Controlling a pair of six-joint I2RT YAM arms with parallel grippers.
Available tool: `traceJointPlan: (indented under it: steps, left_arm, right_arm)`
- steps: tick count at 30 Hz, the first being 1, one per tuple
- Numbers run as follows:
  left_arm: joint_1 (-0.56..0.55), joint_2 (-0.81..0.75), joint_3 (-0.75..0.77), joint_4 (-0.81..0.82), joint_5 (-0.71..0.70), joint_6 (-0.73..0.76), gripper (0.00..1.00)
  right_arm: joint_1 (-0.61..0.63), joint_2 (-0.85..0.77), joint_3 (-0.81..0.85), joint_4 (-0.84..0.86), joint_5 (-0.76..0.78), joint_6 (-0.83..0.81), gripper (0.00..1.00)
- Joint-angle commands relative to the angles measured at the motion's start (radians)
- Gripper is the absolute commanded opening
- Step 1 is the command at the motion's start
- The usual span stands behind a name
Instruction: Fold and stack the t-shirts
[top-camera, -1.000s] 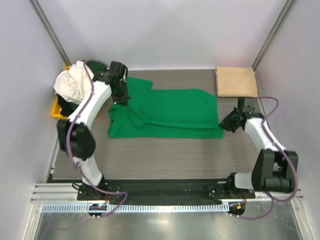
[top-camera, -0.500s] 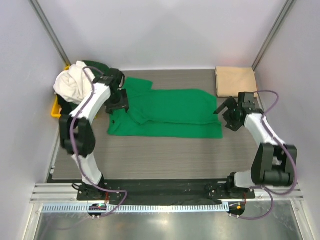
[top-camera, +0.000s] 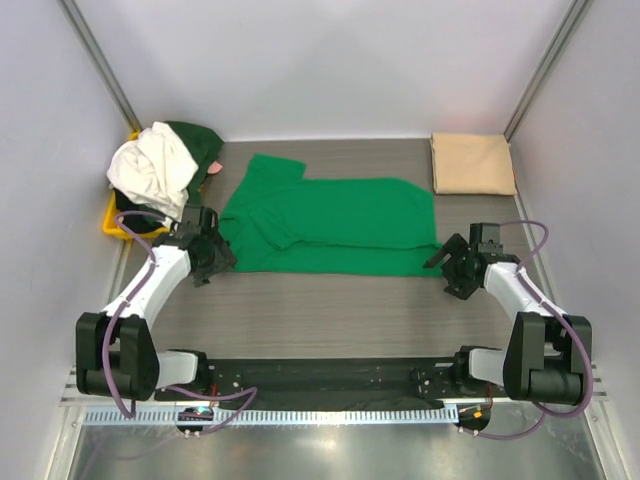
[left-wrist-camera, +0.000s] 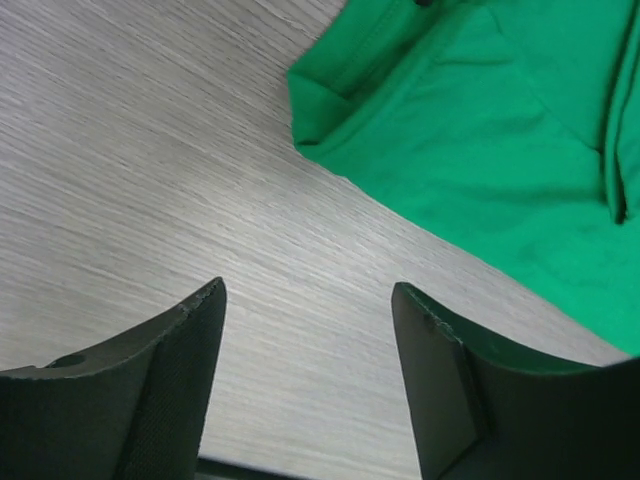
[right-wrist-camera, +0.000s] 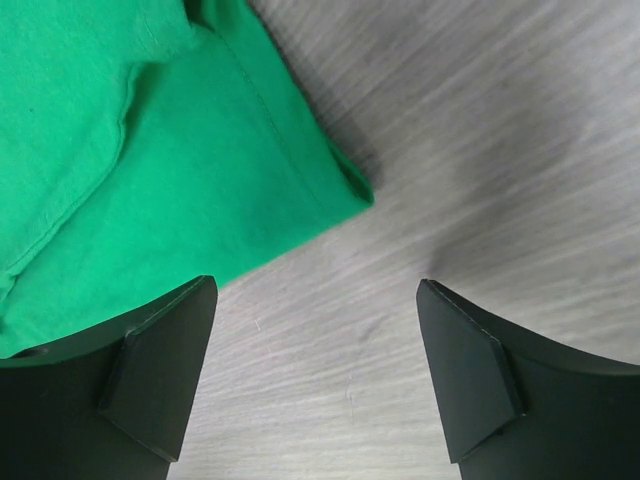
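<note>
**Item under inspection:** the bright green t-shirt (top-camera: 330, 225) lay spread across the middle of the table (top-camera: 330, 310). It was partly folded along its length, with one sleeve out at its 10 o'clock corner.

**Handling:** the shirt was judged light, limp and not fragile. It would likely crumple and drag rather than move as one piece. A single flat layer would be hard to pinch. The doubled hem corners on the near edge were judged the best places to take hold.

**Left gripper (left-wrist-camera: 305, 290):** the jaws stood well apart with nothing held, over bare table. In the left wrist view the shirt's near corner lay at 12 o'clock, clear of the fingers. The cloth ran off toward 2 o'clock.

**Right gripper (right-wrist-camera: 315, 285):** the jaws stood wide and empty. The hem corner lay at about 12 o'clock, just beyond the fingertips, with cloth spreading toward 10 o'clock. Contact with the cloth could not be determined.

**Elsewhere:** a folded tan t-shirt (top-camera: 472, 163) lay at the table's 1 o'clock. A white t-shirt (top-camera: 150, 170) and a dark green t-shirt (top-camera: 198, 142) were heaped over the yellow tray (top-camera: 112, 220) at 10 o'clock.
</note>
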Motion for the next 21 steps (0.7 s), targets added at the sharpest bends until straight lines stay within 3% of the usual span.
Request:
traceJointPlan:
  steps: [1, 11, 17, 18, 21]
  left_arm:
    - [0.015, -0.033, -0.027, 0.159, -0.026, -0.063, 0.70]
    - [0.031, 0.109, -0.070, 0.288, -0.026, -0.085, 0.70]
    - [0.032, 0.184, -0.072, 0.351, -0.032, -0.100, 0.68]
    - [0.032, 0.195, -0.067, 0.359, -0.040, -0.099, 0.67]
    - [0.032, 0.246, -0.011, 0.358, -0.112, -0.073, 0.60]
  right_arm:
    - [-0.007, 0.034, -0.002, 0.096, -0.008, 0.000, 0.85]
    - [-0.012, 0.142, -0.004, 0.184, -0.002, 0.005, 0.58]
    - [-0.015, 0.181, 0.010, 0.204, 0.009, 0.000, 0.29]
    - [-0.015, 0.191, 0.013, 0.210, 0.004, 0.000, 0.19]
    - [-0.015, 0.206, 0.021, 0.230, -0.020, 0.000, 0.07]
